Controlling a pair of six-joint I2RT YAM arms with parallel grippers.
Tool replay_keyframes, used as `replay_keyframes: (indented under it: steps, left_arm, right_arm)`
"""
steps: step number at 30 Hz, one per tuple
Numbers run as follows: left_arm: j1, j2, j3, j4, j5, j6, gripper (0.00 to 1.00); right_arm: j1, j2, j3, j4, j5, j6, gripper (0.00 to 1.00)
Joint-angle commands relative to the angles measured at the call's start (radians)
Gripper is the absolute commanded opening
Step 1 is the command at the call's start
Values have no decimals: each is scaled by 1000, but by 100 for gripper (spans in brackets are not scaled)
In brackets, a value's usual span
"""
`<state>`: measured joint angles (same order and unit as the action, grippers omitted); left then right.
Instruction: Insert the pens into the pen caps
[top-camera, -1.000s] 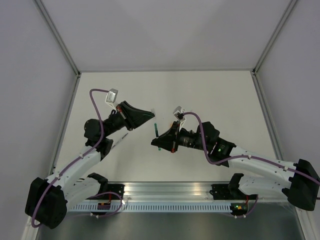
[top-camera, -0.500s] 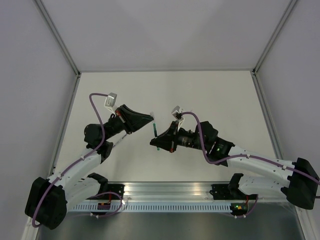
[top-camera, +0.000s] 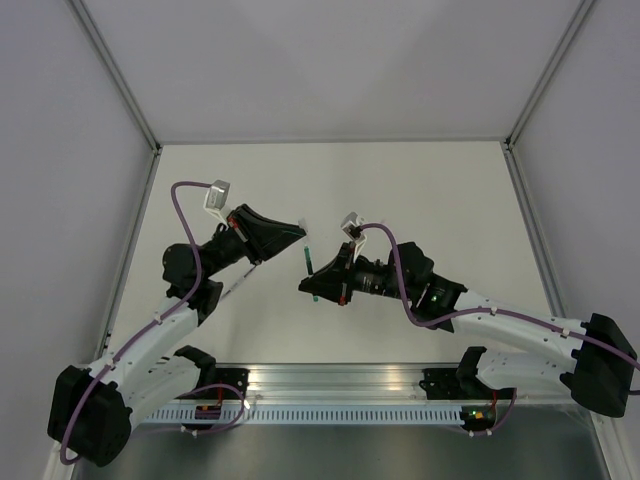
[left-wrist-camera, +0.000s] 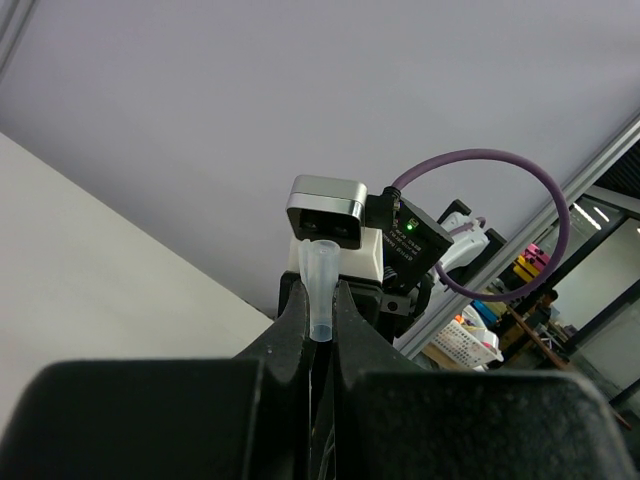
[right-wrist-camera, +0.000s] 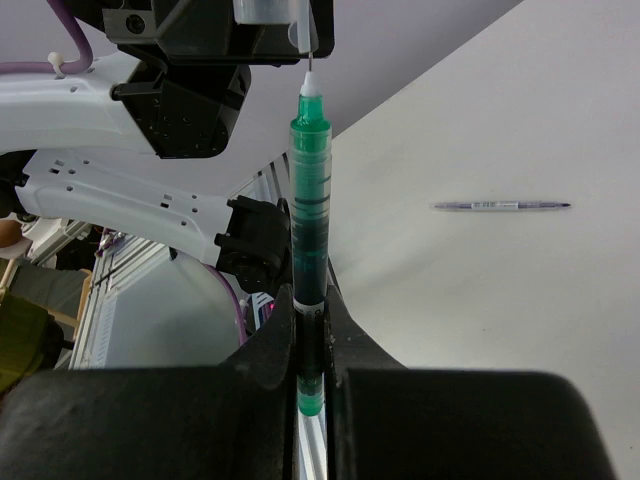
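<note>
My right gripper (right-wrist-camera: 311, 310) is shut on a dark green pen (right-wrist-camera: 309, 200), which stands up out of the jaws with its fine tip uppermost. In the top view the right gripper (top-camera: 312, 284) holds the green pen (top-camera: 312, 262) at mid-table. My left gripper (left-wrist-camera: 319, 305) is shut on a clear, pale pen cap (left-wrist-camera: 319, 285), which sticks out past the fingertips. In the top view the left gripper (top-camera: 296, 235) points right towards the pen. In the right wrist view the pen tip sits just below the cap (right-wrist-camera: 305, 35), close to its mouth. No orange pen or cap shows.
A thin pale-grey pen (right-wrist-camera: 500, 205) lies flat on the white table; in the top view the grey pen (top-camera: 238, 284) lies under the left arm. Grey walls enclose the table (top-camera: 430, 190) on three sides. A metal rail (top-camera: 340, 378) runs along the near edge.
The left wrist has drawn slightly left and the right gripper has crept left with the green pen. Both grips are unchanged.
</note>
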<state>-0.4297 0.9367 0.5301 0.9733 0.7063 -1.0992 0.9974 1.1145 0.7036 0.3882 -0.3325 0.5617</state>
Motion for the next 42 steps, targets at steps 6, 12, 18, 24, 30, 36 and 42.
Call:
replay_keyframes:
  steps: [6,12,18,24,30,36,42]
  left_arm:
    - [-6,-21,30,13,-5,24,2]
    - [-6,-1,24,37,1,13,2]
    - [-6,17,-1,110,1,-17,2]
    - [-18,47,-27,186,27,-45,2]
    - [-27,27,-47,183,47,-13,2]
    - [-27,11,-51,154,71,18,2]
    - [-29,-9,-53,81,101,102,2]
  right_arm:
    - [1,-19,7,40,7,9,0]
    - [1,-39,-1,40,10,12,0]
    - [0,-39,0,44,16,15,0]
    - [0,-35,8,44,42,14,0]
    - [1,-36,36,20,61,0,0]
    - [1,-54,57,-11,87,-13,0]
    - [1,-71,88,-49,78,-22,0]
